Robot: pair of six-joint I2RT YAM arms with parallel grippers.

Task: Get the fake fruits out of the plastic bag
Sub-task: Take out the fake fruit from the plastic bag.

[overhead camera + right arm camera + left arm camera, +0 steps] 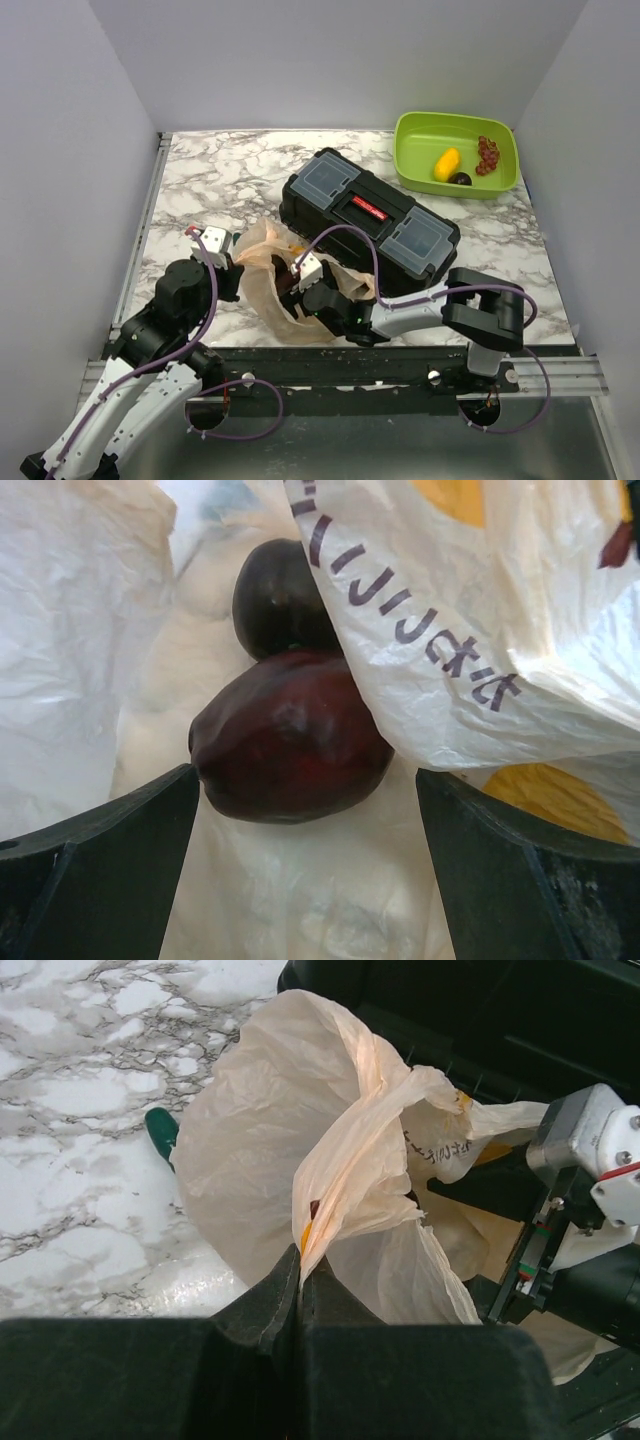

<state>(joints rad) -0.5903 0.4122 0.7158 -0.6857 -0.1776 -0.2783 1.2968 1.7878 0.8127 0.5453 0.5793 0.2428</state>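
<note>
The tan plastic bag (262, 275) lies on the marble table in front of the black toolbox. My left gripper (232, 262) is shut on a fold of the plastic bag's edge (345, 1175) and holds it up. My right gripper (300, 290) is inside the bag's mouth, open. In the right wrist view two dark purple plums lie inside the bag: a large one (290, 742) just ahead of my open right gripper (308, 825), touching the left finger (100, 850), and a smaller one (278, 598) behind it. A yellow lemon (446, 163) and a dark plum (460, 180) lie in the green tray.
The black toolbox (370, 218) stands slantwise behind the bag, close to my right arm. The green tray (415, 130) at the back right also holds red grapes (488, 154). A small green object (160, 1132) lies on the marble left of the bag.
</note>
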